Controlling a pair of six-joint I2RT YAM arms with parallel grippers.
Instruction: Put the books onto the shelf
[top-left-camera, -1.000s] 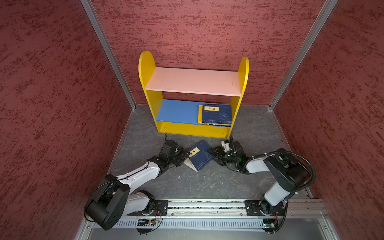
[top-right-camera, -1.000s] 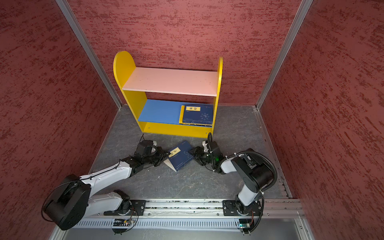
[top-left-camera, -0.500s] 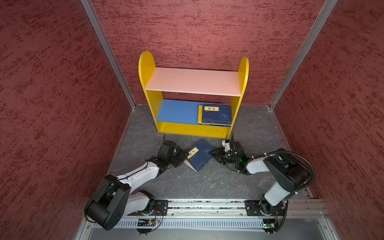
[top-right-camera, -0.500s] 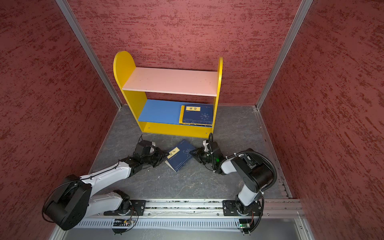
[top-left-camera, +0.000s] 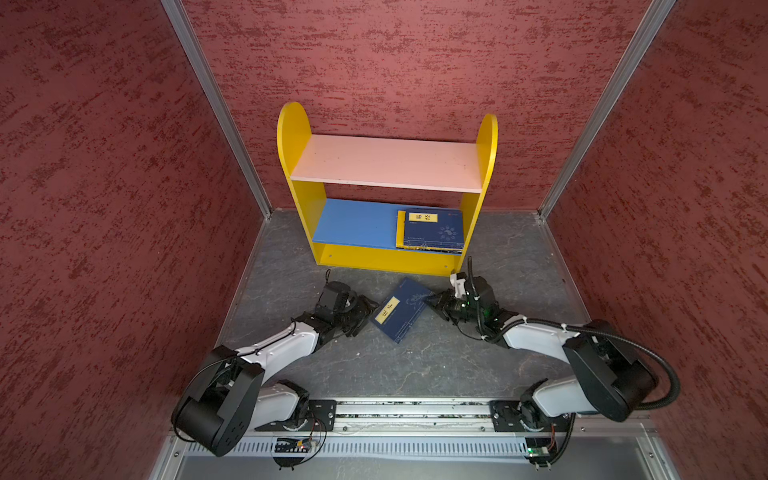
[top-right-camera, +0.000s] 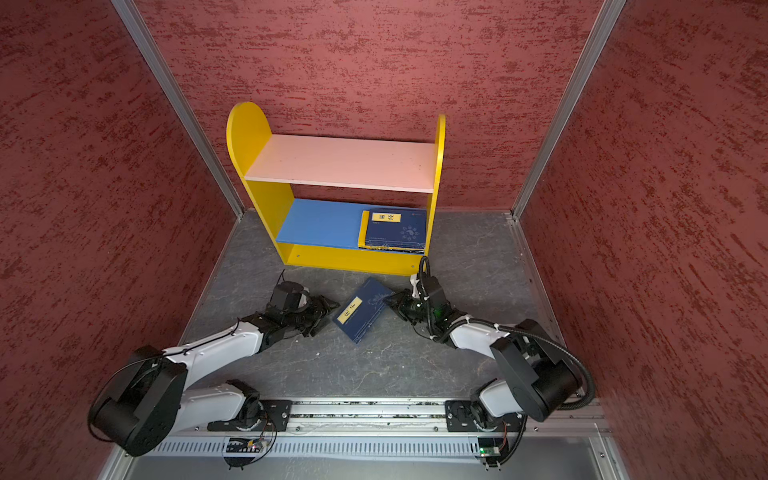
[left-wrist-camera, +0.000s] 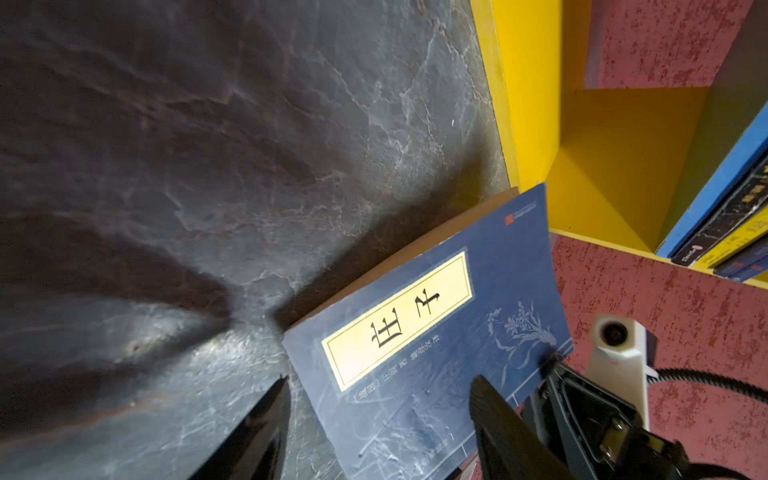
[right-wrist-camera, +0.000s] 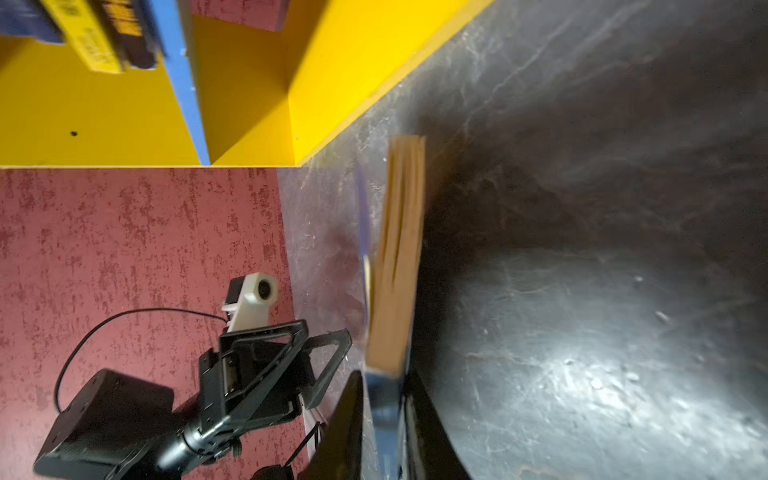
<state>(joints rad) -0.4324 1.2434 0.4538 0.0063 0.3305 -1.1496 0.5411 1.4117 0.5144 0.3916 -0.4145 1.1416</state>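
Note:
A navy book with a yellow label lies askew on the grey floor in front of the shelf. My right gripper is shut on its right-hand edge, which shows edge-on with tan pages. My left gripper stands open at the book's left corner, one finger over the cover, the other beside it on the floor. A stack of books, navy on top, lies flat at the right end of the blue lower board.
Red textured walls close in the left, back and right. The shelf's yellow base stands just beyond the book. A metal rail carrying both arm bases runs along the front edge.
My left gripper has opened and let go of the book's raised left edge, and the book has dropped flatter. My right gripper has closed on the book's right edge.

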